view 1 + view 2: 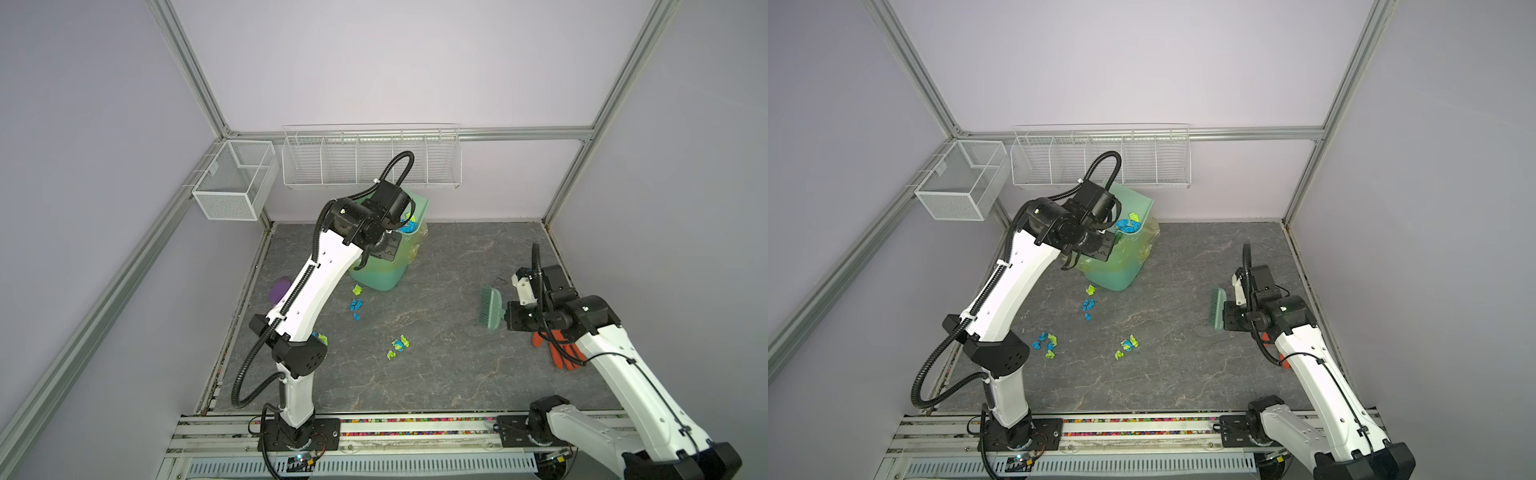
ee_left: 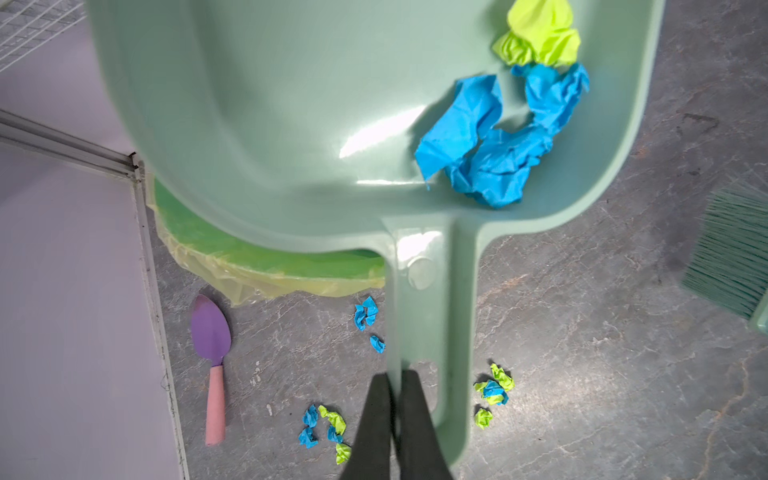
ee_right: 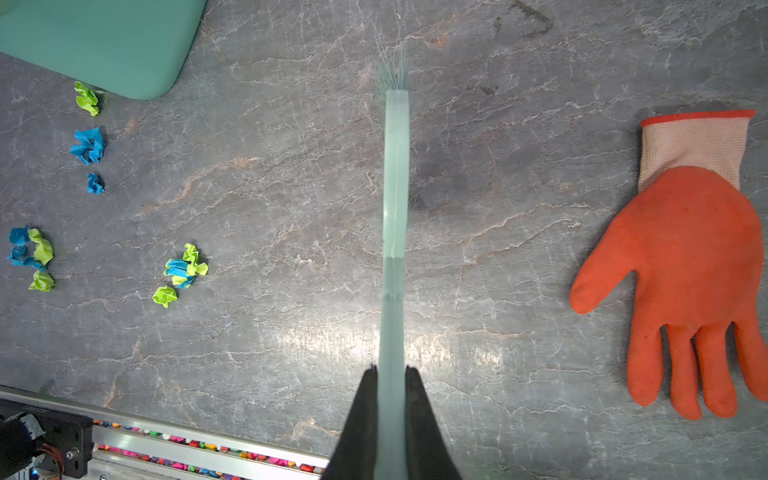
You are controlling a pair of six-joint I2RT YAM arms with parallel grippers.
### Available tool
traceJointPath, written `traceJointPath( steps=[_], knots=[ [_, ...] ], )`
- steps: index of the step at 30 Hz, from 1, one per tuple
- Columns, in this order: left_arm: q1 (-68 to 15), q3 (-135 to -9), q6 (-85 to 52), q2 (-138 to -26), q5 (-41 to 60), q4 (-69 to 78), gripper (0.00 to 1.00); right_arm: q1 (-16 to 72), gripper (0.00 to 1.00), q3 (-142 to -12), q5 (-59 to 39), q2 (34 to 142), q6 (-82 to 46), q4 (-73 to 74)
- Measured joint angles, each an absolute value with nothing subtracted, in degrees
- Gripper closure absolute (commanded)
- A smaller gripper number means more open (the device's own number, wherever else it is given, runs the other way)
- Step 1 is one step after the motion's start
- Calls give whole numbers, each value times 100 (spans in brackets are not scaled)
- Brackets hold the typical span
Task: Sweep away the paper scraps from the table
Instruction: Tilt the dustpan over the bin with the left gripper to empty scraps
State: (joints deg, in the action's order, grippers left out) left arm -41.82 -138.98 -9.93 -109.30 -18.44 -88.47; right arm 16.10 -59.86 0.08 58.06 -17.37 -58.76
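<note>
Scraps (image 2: 490, 145) ride in the dustpan (image 2: 291, 124) over the bin (image 1: 374, 278), left gripper (image 2: 395, 374) clamping its handle; tipped off-centre, they may spill beside the bin. Right gripper (image 3: 390, 370) grasps the brush (image 3: 395, 174).

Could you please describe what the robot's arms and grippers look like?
The left arm and right arm have smooth white shells joined by black joints. Each carries a black corrugated cable sleeve: the left hose and the right hose. The left gripper and right gripper each end in two dark, tapering fingers.
</note>
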Motion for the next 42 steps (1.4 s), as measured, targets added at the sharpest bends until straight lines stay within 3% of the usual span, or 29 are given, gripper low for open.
traceJointPath(
  steps=[16,42],
  knots=[
    [-3673,-13837,-786,-10945,-2512,-8812,100,1610,93,-5907,-49,5765,-1737,-5839],
    [-3599,-13329,-631,-11327,-4327,-8812,100,1610,93,-5876,-137,5765,-1647,-5752]
  ],
)
